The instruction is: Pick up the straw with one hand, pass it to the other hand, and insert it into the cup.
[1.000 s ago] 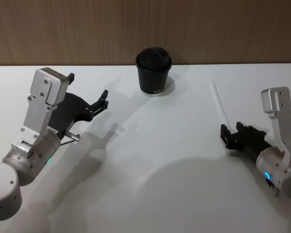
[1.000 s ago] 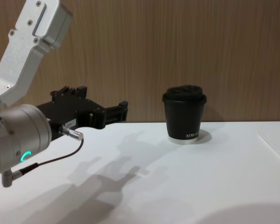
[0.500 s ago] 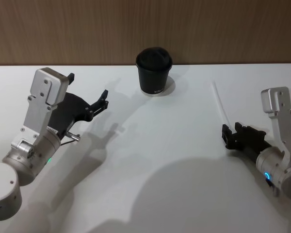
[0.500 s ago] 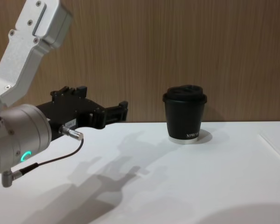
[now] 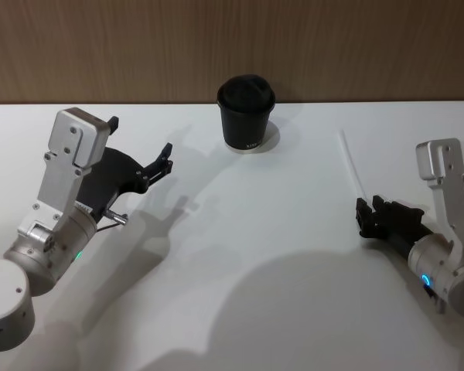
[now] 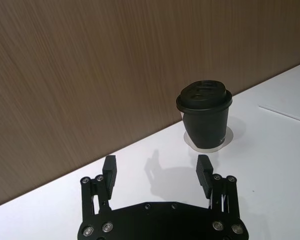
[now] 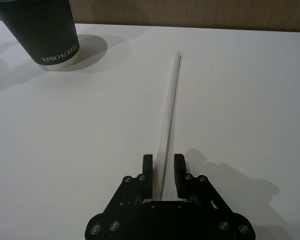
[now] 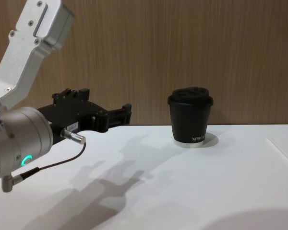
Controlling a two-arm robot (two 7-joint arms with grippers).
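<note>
The right wrist view shows you the right gripper point(image 7: 163, 161) at bottom centre. Its two black boxy fingers point(image 7: 147, 172) stand a narrow gap apart and straddle the near end of the straw point(image 7: 171, 105), clear of it on both sides. The head view places this gripper at the right edge, but you cannot read the gap there. The straw is thin, straight and white. It lies flat on the smooth white table point(image 5: 240, 232), running toward the upper centre of the wrist view, well apart from the cup point(image 5: 247, 112). The cup is black paper with a domed lid and stands at top centre of the head view. The left gripper point(image 6: 156, 170) has its fingers spread wide and empty. The chest view shows it raised above the table at left.
</note>
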